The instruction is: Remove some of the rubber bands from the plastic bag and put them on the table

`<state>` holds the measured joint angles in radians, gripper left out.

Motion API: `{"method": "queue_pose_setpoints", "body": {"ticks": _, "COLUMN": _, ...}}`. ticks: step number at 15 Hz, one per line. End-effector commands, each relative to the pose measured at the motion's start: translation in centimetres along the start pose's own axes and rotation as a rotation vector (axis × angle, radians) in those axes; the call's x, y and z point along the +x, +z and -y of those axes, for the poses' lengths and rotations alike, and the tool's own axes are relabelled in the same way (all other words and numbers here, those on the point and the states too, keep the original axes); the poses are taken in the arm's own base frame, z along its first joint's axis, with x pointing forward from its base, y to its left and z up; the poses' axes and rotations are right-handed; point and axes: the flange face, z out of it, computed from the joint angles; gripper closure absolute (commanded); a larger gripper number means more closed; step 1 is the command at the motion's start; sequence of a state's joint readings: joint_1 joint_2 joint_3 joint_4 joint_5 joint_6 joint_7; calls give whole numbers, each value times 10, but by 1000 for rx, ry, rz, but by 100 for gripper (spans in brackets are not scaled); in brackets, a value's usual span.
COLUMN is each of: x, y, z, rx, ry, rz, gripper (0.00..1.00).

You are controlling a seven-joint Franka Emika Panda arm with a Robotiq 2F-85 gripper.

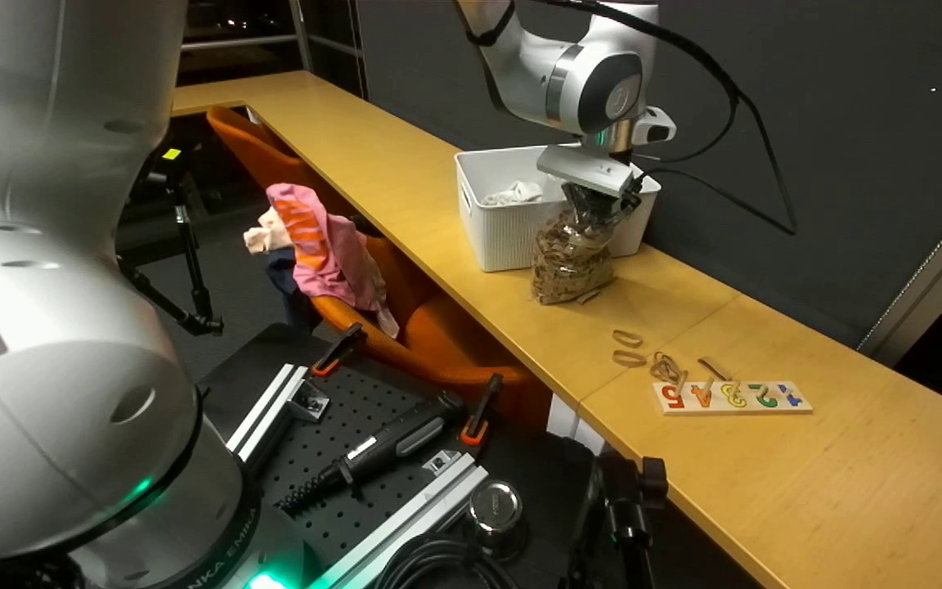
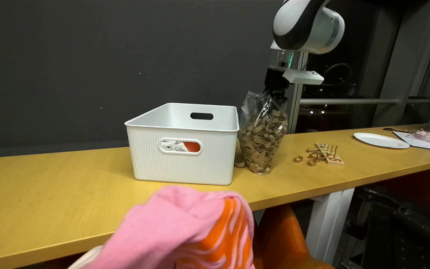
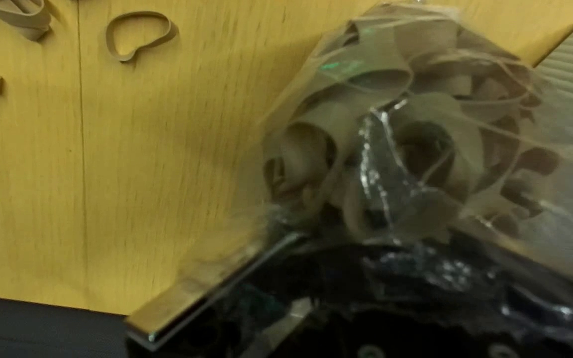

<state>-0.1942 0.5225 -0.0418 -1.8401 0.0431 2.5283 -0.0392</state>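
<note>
Most rubber bands (image 2: 262,136) lay below the tool (image 2: 276,95), inside the roughly upright plastic bag (image 2: 251,102), so any reach likely pointed down; whether the tool was spread or pinching the bag, I couldn't tell.

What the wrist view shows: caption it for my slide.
Gripper at the top of a clear plastic bag of rubber bands; loose bands lie on the table.

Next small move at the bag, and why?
Probably ease the end effector down slightly toward the rubber bands in the plastic bag: it sits at the bag's upper part, and the bands show below it. Can't tell whether it grips anything.
</note>
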Motion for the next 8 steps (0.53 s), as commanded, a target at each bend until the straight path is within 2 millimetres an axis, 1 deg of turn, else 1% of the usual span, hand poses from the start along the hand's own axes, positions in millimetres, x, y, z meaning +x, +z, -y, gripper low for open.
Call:
{"method": "queue_pose_setpoints", "body": {"ticks": 1, "x": 4, "y": -13, "z": 3, "rx": 9, "ry": 5, "rz": 2, "gripper": 52}}
{"method": "queue_pose_setpoints", "body": {"ticks": 5, "x": 7, "y": -13, "z": 3, "rx": 13, "ry": 4, "rz": 9, "gripper": 23}}
{"method": "queue_pose_setpoints", "body": {"ticks": 6, "x": 9, "y": -12, "z": 1, "rx": 17, "ry": 1, "rz": 14, "gripper": 21}}
{"method": "queue_pose_setpoints", "body": {"ticks": 7, "x": 12, "y": -10, "z": 0, "rx": 23, "ry": -3, "rz": 23, "gripper": 15}}
{"method": "queue_pose_setpoints", "body": {"ticks": 8, "x": 15, "y": -10, "z": -1, "rx": 29, "ry": -9, "rz": 34, "gripper": 15}}
